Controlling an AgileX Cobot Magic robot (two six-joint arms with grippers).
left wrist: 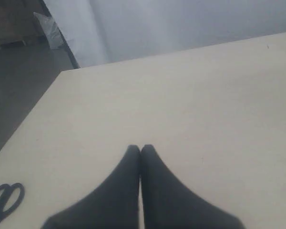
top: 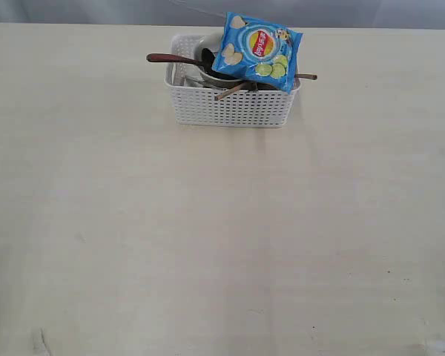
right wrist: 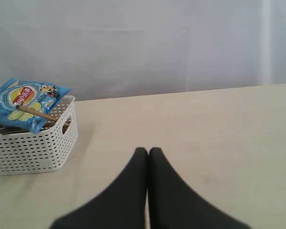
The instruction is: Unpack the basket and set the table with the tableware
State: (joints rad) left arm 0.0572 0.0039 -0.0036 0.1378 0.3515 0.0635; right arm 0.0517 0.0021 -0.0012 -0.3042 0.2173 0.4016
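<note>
Left gripper (left wrist: 140, 149): fingers pressed together, empty, above a bare table corner.
Table (top: 208, 237): cream, broad, faintly marked.
Basket (top: 230, 107): far centre, full; spoon (top: 170, 58) juts left, chips bag (top: 258, 50) on top.
Right gripper (right wrist: 148, 151): closed, empty, well apart from basket.
Room: pale backdrop (right wrist: 133, 43) beyond.

Blue chips bag (top: 258, 50) at the far middle of my exterior view, tilted, one corner raised. It has a red-yellow logo, with chips and green lime slices printed on the front. Pale grey curtain (right wrist: 143, 43) hangs behind, with faint vertical folds. From my left wrist I see dark floor (left wrist: 14, 95), a dark slanted bar (left wrist: 62, 36) and crumpled clear plastic (left wrist: 46, 27) just beside it, blurry. Dark double-loop object (left wrist: 7, 200) lies flat, cut off by the frame edge. Could be scissor handles, can't tell.
</note>
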